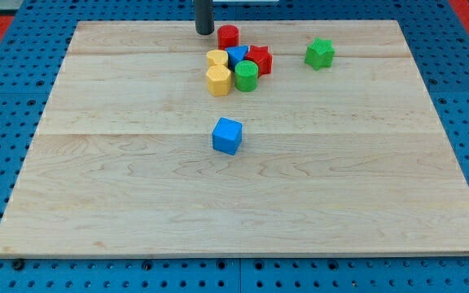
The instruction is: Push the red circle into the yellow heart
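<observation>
The red circle (pixel 229 37) stands near the view's top, at the upper edge of a tight cluster of blocks. Just below and left of it is a yellow heart-like block (pixel 216 59), with another yellow block (pixel 218 80) below that; I cannot tell for sure which is the heart. My tip (pixel 205 32) is at the view's top, just left of the red circle and a little apart from it.
In the cluster are a blue block (pixel 237 55), a red star (pixel 260 59) and a green circle (pixel 246 76). A green star (pixel 320 54) stands alone to the right. A blue cube (pixel 227 135) sits mid-board. The wooden board (pixel 96 203) lies on a blue pegboard.
</observation>
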